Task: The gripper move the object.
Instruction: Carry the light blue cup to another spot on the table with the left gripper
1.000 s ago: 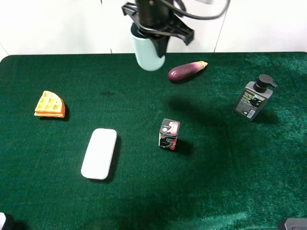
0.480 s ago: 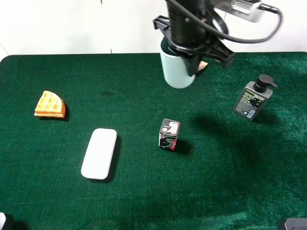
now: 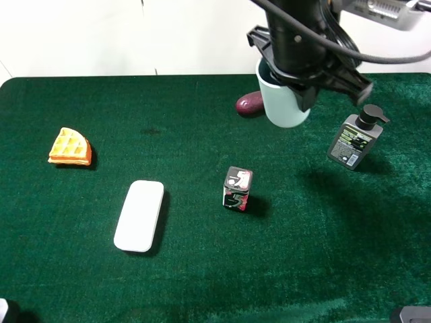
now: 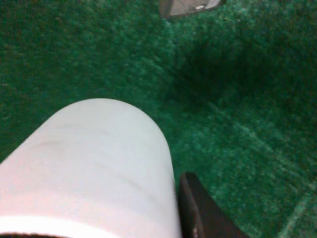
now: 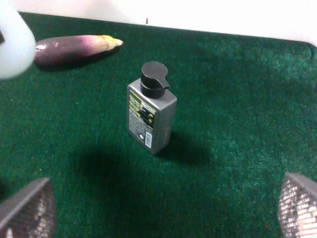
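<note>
Green felt covered the worktop (image 3: 67, 282), and past the waffle (image 3: 69, 147), white case (image 3: 139, 215) and small black box (image 3: 237, 188) the left tool (image 3: 296, 81) gripped the pale blue-green cup (image 3: 283, 108), held in the air by the aubergine (image 3: 248, 104), near the pump bottle (image 3: 353, 141), while the right tool (image 5: 163, 208) gaped wide, empty

Pale cup (image 3: 283, 108) between black jaws

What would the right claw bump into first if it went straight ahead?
Most likely the grey plastic pump bottle with a black cap; it stands centred ahead of the open right claw.
</note>
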`<state>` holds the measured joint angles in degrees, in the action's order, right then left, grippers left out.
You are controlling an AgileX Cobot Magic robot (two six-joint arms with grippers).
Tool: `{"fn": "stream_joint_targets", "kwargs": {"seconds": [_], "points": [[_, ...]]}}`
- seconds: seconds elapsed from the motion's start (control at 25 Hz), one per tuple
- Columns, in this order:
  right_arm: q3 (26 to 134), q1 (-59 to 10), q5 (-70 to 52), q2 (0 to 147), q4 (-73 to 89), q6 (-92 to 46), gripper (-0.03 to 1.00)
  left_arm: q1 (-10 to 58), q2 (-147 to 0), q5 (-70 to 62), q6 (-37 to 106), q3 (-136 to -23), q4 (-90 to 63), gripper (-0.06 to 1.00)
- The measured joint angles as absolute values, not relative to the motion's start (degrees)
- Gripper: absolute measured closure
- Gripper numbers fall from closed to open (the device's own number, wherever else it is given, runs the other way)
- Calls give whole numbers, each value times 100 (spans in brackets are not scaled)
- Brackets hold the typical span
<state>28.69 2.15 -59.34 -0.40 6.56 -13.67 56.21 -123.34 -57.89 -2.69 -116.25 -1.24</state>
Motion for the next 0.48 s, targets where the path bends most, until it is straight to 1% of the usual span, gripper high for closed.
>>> {"fn": "stream_joint_targets", "kwargs": {"seconds": [0.48], "points": [[2869, 215, -5934, -40, 656, -1367, 29, 5990, -12787, -5579, -276, -11625, -325, 87]]}}
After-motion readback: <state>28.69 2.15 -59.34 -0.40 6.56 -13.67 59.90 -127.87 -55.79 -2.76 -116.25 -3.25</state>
